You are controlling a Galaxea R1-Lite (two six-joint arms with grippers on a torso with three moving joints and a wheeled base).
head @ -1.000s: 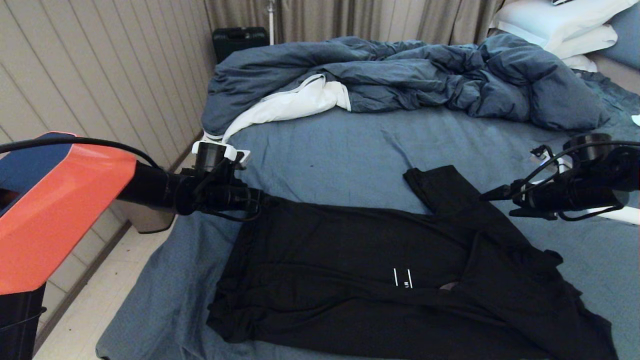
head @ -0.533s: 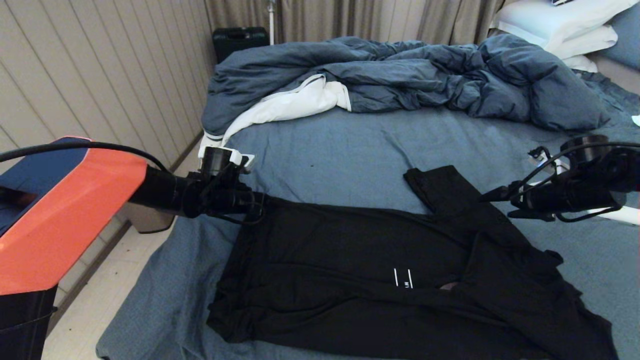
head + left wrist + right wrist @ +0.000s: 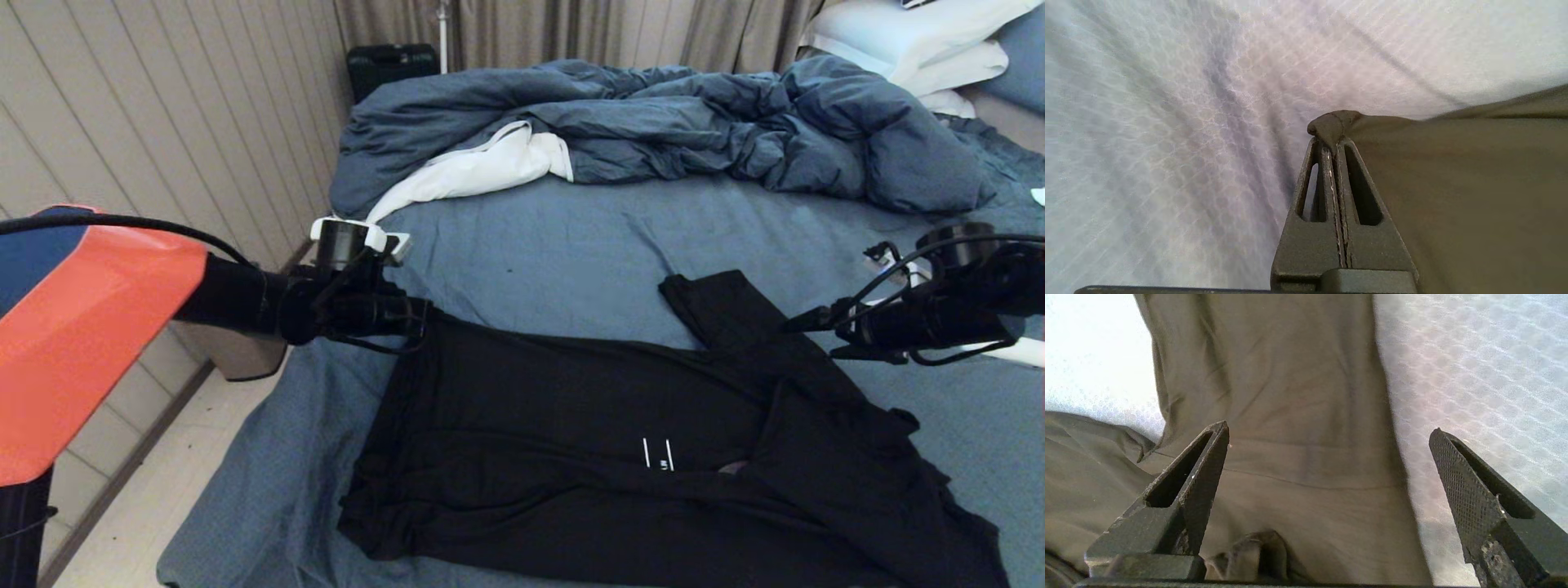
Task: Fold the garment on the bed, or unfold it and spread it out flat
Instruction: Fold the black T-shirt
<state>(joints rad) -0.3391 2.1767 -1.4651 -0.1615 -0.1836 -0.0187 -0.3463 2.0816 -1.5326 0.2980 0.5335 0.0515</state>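
Partly cut off at the lower right of the head view: garment [image 3: 588, 457], black, lying wrinkled and half folded across the lower middle of the frame on the bed [image 3: 571, 237]. Print hidden; only two short white marks [image 3: 657, 453] showing near the centre of the cloth. One sleeve pointing up toward frame centre. Left end effector [image 3: 416, 314] at the garment's upper left corner, tips hard to separate from the dark fabric there; in the left wrist view, left end effector [image 3: 1336, 143] pressed together on a small bunched nub of that corner. Right end effector [image 3: 804, 331] at the right edge, over the sleeve, spread wide and gripping nothing; fingers [image 3: 1202, 465] standing apart above the cloth in the right wrist view. Open blue sheet above the garment across the middle of the frame. Rumpled duvet [image 3: 653, 131] along the top, pillows [image 3: 906, 41] cropped at upper right. Bed edge and floor [image 3: 139, 506] at lower left.
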